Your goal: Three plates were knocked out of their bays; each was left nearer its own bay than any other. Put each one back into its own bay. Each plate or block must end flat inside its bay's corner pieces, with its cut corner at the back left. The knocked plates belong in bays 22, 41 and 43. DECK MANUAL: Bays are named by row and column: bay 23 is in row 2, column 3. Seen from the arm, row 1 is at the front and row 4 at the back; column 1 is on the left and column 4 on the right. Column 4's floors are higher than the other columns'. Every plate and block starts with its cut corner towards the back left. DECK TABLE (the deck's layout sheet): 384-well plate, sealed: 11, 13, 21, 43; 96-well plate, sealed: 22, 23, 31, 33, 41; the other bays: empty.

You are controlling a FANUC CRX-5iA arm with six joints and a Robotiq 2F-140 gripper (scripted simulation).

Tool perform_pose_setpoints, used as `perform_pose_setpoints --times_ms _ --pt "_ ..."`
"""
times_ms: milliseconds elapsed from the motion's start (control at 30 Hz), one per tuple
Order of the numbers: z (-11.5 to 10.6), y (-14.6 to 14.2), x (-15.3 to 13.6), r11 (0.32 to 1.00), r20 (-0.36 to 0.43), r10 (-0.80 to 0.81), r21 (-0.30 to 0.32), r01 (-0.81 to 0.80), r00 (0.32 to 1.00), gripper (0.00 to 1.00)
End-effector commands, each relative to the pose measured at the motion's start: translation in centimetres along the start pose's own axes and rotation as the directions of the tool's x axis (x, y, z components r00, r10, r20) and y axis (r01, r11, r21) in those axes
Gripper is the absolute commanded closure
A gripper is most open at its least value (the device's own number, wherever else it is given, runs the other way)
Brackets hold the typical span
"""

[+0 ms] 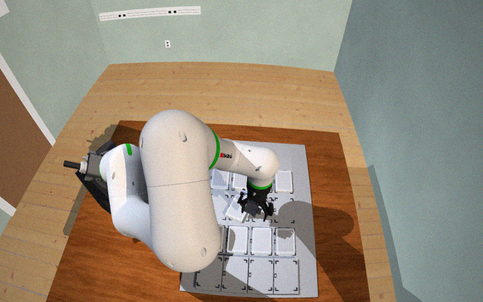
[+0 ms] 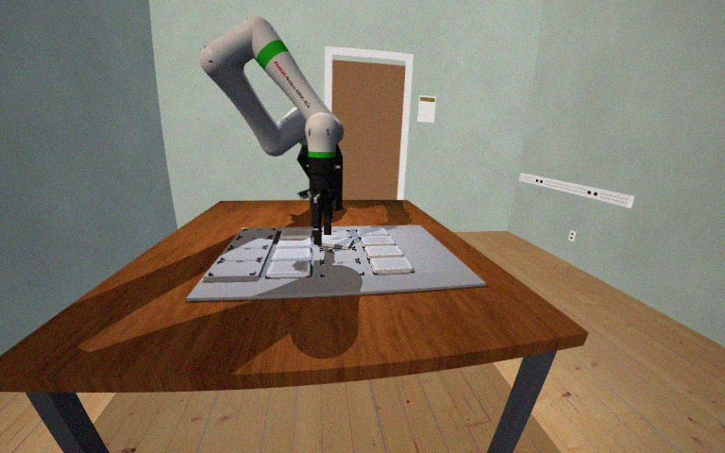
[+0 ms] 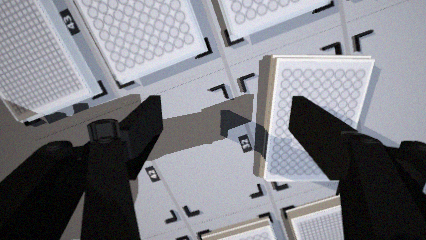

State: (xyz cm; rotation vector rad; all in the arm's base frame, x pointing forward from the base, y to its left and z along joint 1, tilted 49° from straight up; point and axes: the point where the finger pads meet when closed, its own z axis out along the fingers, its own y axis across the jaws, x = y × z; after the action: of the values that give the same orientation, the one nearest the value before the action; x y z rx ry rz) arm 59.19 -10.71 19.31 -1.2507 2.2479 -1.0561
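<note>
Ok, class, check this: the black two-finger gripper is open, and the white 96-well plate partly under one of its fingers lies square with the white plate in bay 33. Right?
Not quite: the white 96-well plate lies askew to the white plate in bay 33, as the top view shows. The rest stands.

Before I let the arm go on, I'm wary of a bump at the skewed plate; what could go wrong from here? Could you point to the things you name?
One finger of the open gripper (image 1: 253, 209) (image 2: 321, 237) (image 3: 226, 102) overlaps the skewed plate (image 1: 236, 209) (image 2: 337, 242) (image 3: 320, 80) in the wrist view; descending here might press on it. The plate lies turned, so placing it without squaring it could leave it on a corner piece (image 3: 242, 81).
</note>
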Motion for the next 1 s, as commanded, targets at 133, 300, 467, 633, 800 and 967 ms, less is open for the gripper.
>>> perform_pose_setpoints --times_ms 133,300,467,633,800,967 --pt "-0.1 2.3 -0.7 1.000 0.000 0.001 0.004 -0.001 1.000 0.30" --pt "-0.1 4.2 -1.2 1.000 0.000 0.001 0.004 -0.001 1.000 0.30" --pt "0.0 6.1 -1.8 1.000 0.000 0.001 0.004 -0.001 1.000 0.30" --pt "0.0 7.3 -2.1 1.000 0.000 0.001 0.004 -0.001 1.000 0.30" --pt "0.0 8.3 -2.4 1.000 0.000 0.001 0.004 -0.001 1.000 0.30" --pt "0.0 8.3 -2.4 1.000 0.000 0.001 0.004 -0.001 1.000 0.30"
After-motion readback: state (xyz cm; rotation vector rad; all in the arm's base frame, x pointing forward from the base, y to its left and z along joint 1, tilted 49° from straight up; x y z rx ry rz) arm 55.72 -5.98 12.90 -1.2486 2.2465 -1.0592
